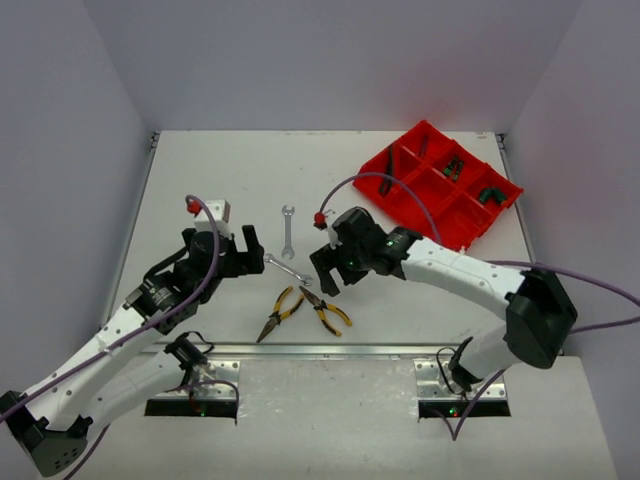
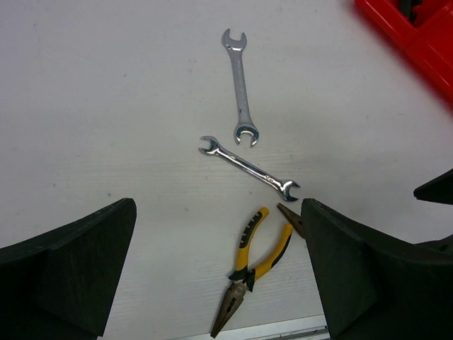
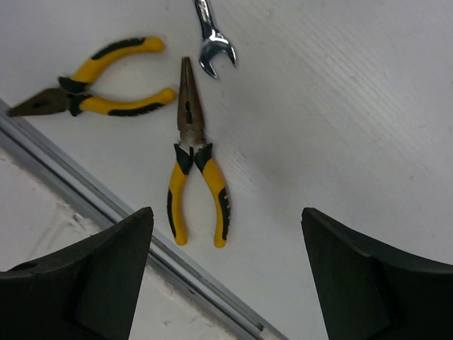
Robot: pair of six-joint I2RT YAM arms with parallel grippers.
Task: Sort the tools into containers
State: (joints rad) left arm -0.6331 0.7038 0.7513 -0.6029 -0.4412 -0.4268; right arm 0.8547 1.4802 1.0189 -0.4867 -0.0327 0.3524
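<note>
nearest me, well left of the red tray point(image 1: 492, 220), yellow-handled pliers point(image 1: 326, 310) lie flat, not yet sorted. my right gripper point(image 1: 332, 280) hangs pitched down over them, fingers wide, holding nothing, lined up to straddle them i think. left gripper point(image 1: 255, 252), farther from the tray, wide too, faces the wrenches point(image 1: 287, 268).
</note>
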